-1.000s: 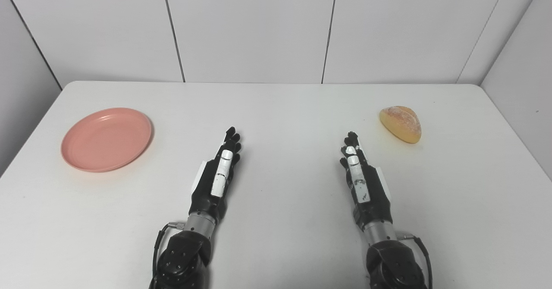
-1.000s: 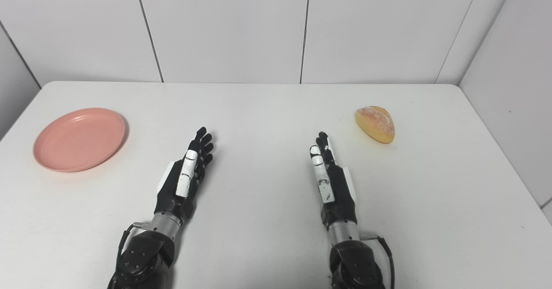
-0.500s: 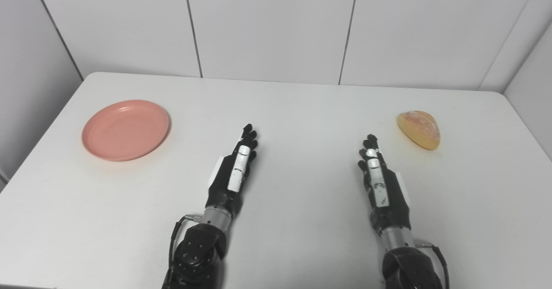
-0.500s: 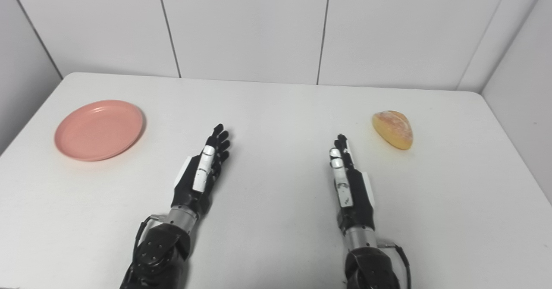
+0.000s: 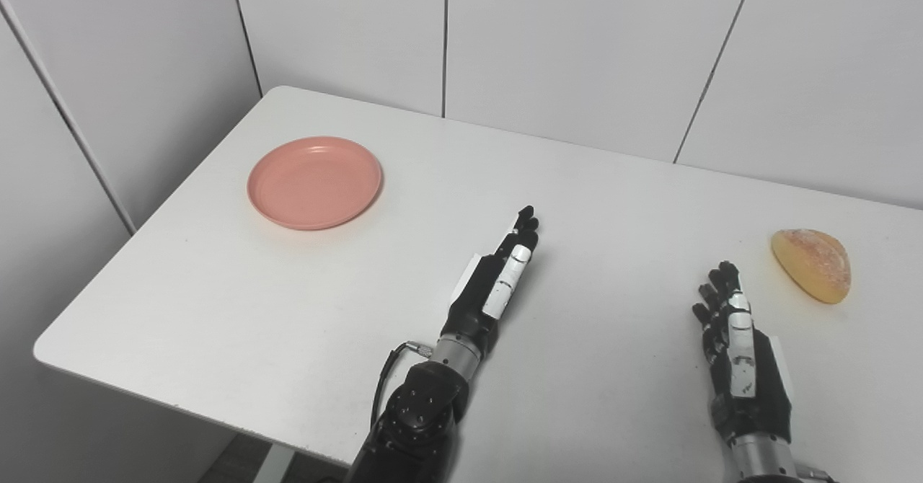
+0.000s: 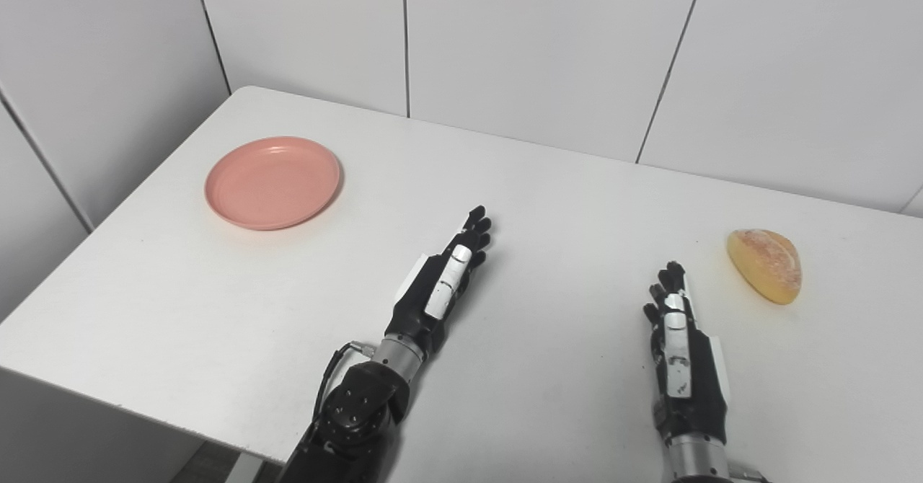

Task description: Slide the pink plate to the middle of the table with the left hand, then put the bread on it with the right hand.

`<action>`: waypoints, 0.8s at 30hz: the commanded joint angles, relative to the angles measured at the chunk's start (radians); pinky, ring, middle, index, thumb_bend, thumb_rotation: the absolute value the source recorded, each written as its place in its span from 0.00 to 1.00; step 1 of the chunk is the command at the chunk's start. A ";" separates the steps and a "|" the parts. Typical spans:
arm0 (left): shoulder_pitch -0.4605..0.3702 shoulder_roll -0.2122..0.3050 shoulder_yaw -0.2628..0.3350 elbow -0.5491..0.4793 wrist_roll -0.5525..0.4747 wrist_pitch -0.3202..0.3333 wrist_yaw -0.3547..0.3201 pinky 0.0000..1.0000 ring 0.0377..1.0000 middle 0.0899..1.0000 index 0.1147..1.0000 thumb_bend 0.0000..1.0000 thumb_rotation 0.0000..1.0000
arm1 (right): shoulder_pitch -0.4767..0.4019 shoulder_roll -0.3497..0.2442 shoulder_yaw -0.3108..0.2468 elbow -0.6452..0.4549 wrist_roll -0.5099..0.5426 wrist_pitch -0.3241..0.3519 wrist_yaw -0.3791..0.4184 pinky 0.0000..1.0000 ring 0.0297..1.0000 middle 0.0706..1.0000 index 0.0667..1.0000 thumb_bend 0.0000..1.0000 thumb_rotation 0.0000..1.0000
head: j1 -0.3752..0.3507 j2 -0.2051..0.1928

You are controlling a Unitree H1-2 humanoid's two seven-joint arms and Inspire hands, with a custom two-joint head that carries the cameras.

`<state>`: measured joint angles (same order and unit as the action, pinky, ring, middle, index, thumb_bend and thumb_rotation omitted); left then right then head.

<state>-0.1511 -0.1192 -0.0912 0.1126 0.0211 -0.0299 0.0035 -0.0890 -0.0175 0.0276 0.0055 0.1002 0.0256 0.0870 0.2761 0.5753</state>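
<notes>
Right hand, at 5 o'clock, and left hand, near centre, hold nothing; fingers extended, side by side. The bread lies at 3 o'clock: probably light and soft, so grasp its sides gently. The pink plate lies at 10 o'clock: likely rigid and slippery, so press its rim to slide it.

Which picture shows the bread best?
The right eye view: the bread sits whole, well inside the frame. The left eye view shows all of it too, but closer to the picture's right edge.
</notes>
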 commanded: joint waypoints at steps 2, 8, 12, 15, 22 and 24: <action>-0.067 0.001 0.025 -0.023 -0.002 -0.021 0.019 1.00 1.00 1.00 1.00 0.69 1.00 | -0.008 -0.010 -0.009 0.012 0.002 -0.040 0.008 1.00 1.00 1.00 1.00 0.73 0.99 | 0.001 -0.002; -0.117 0.021 0.082 -0.049 -0.003 -0.001 0.053 1.00 1.00 1.00 1.00 0.69 1.00 | -0.012 -0.011 -0.012 0.020 0.012 -0.045 0.018 1.00 1.00 1.00 1.00 0.72 0.99 | 0.002 -0.008; -0.149 0.046 0.130 -0.080 -0.070 0.044 0.043 1.00 1.00 1.00 1.00 0.73 1.00 | -0.011 -0.008 -0.014 0.029 0.002 -0.055 0.009 1.00 1.00 1.00 1.00 0.74 0.99 | 0.003 -0.011; -0.166 0.058 0.166 -0.089 -0.095 0.054 0.053 1.00 1.00 1.00 1.00 0.74 1.00 | -0.011 -0.009 -0.016 0.033 0.002 -0.063 0.011 1.00 1.00 1.00 1.00 0.74 1.00 | 0.003 -0.012; -0.211 0.100 0.248 -0.090 -0.128 0.036 0.082 1.00 1.00 1.00 1.00 0.69 1.00 | -0.011 -0.005 -0.018 0.030 0.006 -0.062 0.014 1.00 1.00 1.00 1.00 0.72 0.99 | 0.005 -0.012; -0.220 0.113 0.266 -0.084 -0.138 0.031 0.087 1.00 1.00 1.00 1.00 0.70 1.00 | -0.010 -0.008 -0.015 0.027 0.005 -0.053 0.018 1.00 1.00 1.00 1.00 0.73 0.99 | 0.006 -0.013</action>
<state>-0.3191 -0.0192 0.1662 0.0470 -0.1108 0.0402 0.0801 -0.1016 -0.0197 0.0163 0.0212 0.1005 0.0116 0.0969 0.2823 0.5615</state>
